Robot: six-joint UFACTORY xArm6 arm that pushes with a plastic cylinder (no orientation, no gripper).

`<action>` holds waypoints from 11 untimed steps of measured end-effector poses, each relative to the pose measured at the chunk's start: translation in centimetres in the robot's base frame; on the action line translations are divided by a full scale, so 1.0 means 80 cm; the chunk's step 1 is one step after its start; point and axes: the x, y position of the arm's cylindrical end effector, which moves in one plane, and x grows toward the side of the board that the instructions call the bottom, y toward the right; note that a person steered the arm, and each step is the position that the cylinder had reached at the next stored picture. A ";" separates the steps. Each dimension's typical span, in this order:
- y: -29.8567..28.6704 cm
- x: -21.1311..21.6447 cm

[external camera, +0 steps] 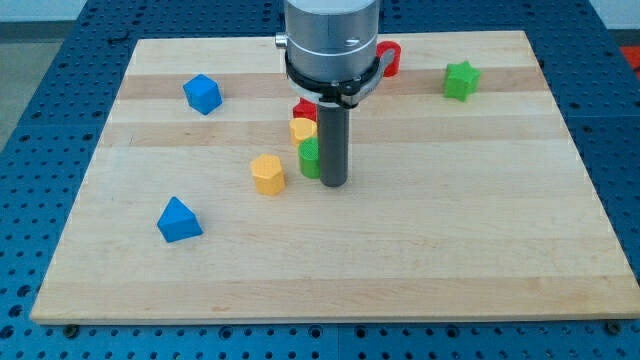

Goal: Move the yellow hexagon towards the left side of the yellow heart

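Note:
The yellow hexagon lies on the wooden board, left of centre. The yellow heart sits up and to the right of it, partly behind the rod. My tip rests on the board just right of the hexagon, with a small green block wedged between them and touching the rod. A red block shows just above the heart, mostly hidden by the arm.
A blue block lies at the upper left. A blue triangular block lies at the lower left. A green star sits at the upper right. A red ring-like block shows beside the arm at the top.

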 end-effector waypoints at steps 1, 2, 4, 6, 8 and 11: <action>0.008 0.040; -0.020 0.064; -0.098 0.056; -0.109 0.051; -0.093 0.043; -0.093 -0.027</action>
